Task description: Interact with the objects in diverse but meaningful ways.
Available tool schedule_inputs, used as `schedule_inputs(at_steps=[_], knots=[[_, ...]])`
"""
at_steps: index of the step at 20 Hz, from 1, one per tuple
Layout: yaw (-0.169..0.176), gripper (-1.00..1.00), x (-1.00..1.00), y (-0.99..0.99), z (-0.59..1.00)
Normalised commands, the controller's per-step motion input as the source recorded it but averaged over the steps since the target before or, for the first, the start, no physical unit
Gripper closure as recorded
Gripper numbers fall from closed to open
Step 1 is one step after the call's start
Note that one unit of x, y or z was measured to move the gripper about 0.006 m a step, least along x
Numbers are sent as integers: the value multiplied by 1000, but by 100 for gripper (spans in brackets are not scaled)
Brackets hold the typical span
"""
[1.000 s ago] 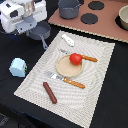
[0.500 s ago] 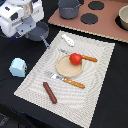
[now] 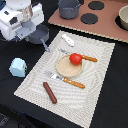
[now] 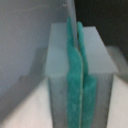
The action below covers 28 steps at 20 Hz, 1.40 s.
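Surface (image 3: 10,107), dark and broad, carries a striped placemat (image 3: 100,65) at its middle and a brown toy stove board (image 3: 107,27) along its far edge, with a grey pot on that board's corner. On the mat sit a round tan plate (image 3: 66,70) holding the red tomato (image 3: 75,58), an orange-handled fork (image 3: 65,79) and knife (image 3: 86,58) beside it, the brown sausage (image 3: 50,92) near the mat's near edge, and the small white bottle-like piece (image 3: 68,40) near its far edge. The pale blue-white cup (image 3: 18,67) stands off the mat, toward the surface's edge at the exterior view's left. The arm (image 3: 20,20) hangs over the far corner on that same side, wrist bent downward, right at a small grey pan. In the wrist view the pincer (image 4: 76,85) is clenched, green pads pinching the small pan's rim between them. This looks like a pan-moving step; the next move calls for setting the small pan down, then parting the pads to let it go.
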Motion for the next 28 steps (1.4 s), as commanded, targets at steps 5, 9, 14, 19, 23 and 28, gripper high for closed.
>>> schedule_inputs(at_steps=[5,9,14,19,23,28], knots=[[0,100,337,-171,-133],[0,100,291,-178,-185],[1,-100,-21,-58,-169],[-1,-100,-33,0,350],[-1,-100,0,0,936],[-13,-100,7,-11,1000]])
